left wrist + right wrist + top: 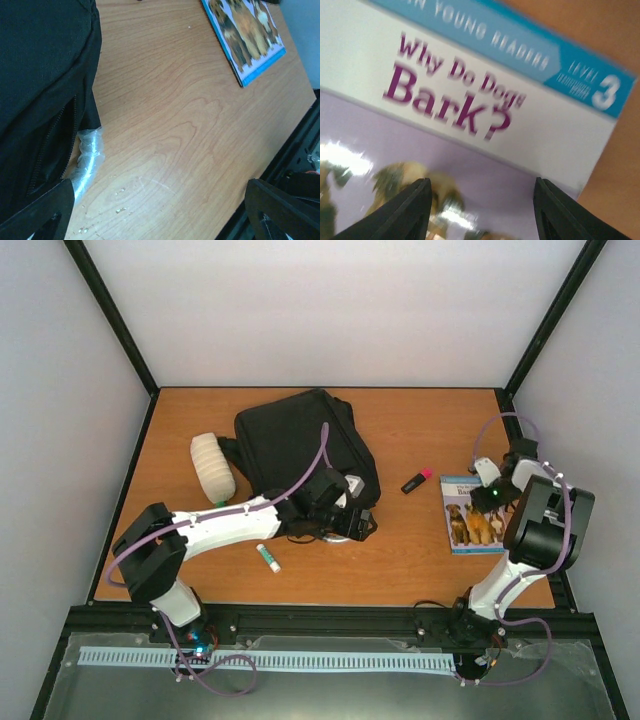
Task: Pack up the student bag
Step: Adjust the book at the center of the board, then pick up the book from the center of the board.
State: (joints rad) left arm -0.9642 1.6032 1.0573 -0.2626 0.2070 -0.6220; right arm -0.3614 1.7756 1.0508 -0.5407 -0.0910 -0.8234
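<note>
Overhead view, left to right. A cream roll (pixel 213 467) lies at the left, touching the student bag (pixel 300 445), which lies flat on the table (pixel 400 560) left of centre, toward the rear. The bag is black soft fabric and by far the largest item. It will probably sag and fold when lifted rather than hold its shape, so a pinch on the fabric beside the zip (pixel 52 145) looks firmer than one on a flat panel. The left gripper (pixel 162 212) hovers at the bag's near right edge, jaws wide apart and holding nothing, with crinkled clear plastic (pixel 87 155) just beside the bag there. A small white stick with a green end (pixel 268 558) lies nearer the bases. Right of centre lies a black marker with a pink cap (pixel 416 482), then a thin dog reader book (pixel 472 515). The right gripper (pixel 487 212) hangs close over the book's cover, jaws apart and clamped on nothing.
</note>
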